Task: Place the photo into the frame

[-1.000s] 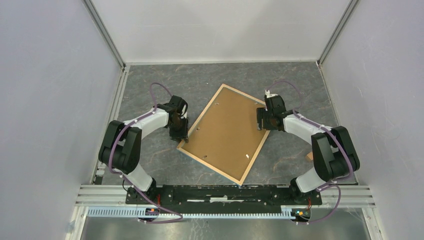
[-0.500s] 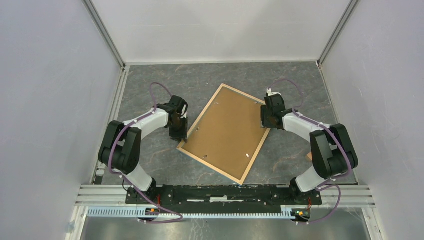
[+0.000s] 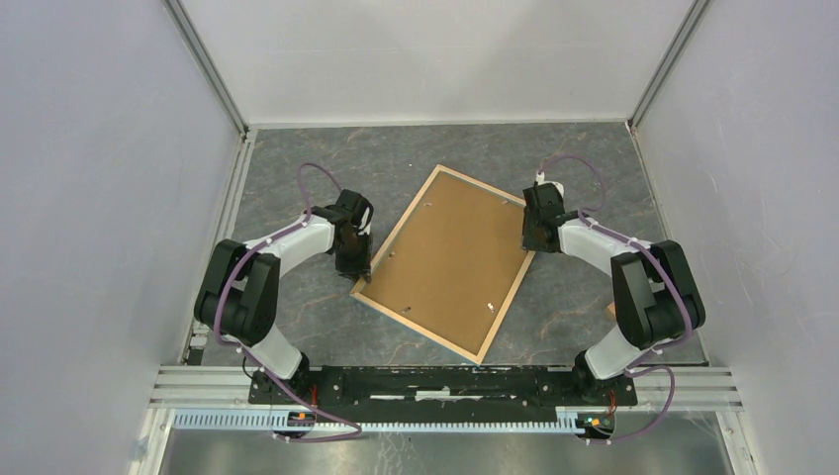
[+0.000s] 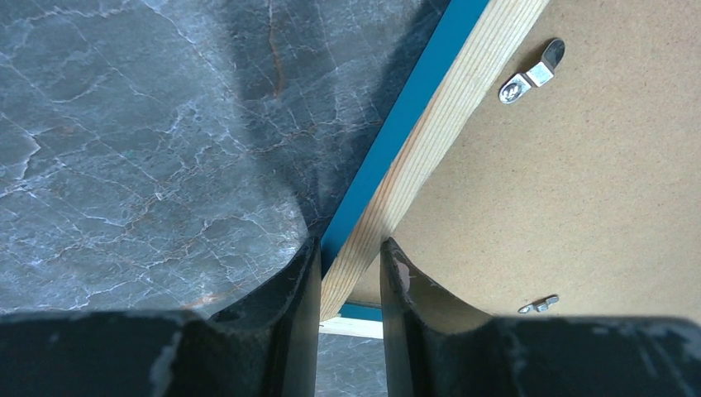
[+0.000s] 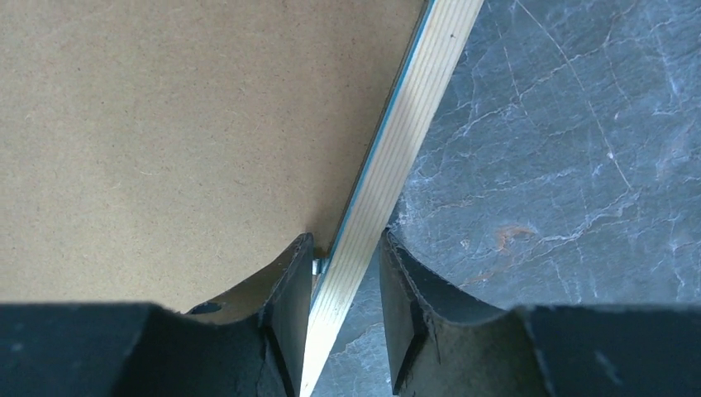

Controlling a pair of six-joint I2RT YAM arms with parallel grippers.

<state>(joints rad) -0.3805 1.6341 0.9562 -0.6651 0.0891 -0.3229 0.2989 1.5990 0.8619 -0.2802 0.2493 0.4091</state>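
One frame (image 4: 430, 149), left hand (image 4: 349, 248), right hand (image 5: 347, 244) — clamped

Noted pale, straight-grained wood and a bright blue edge on the frame (image 4: 438, 157). Found plain brown on the backing board (image 4: 579, 207). Recorded dark grey marbling with white veins on the table (image 4: 124, 141).

One frame (image 3: 416, 328). One board (image 3: 450, 257). Two grippers: the left gripper (image 3: 358, 272) and the right gripper (image 3: 531, 237). Two metal clips show in the left wrist view, one (image 4: 531, 74) and another (image 4: 539, 305). One small tan piece (image 3: 612, 310).
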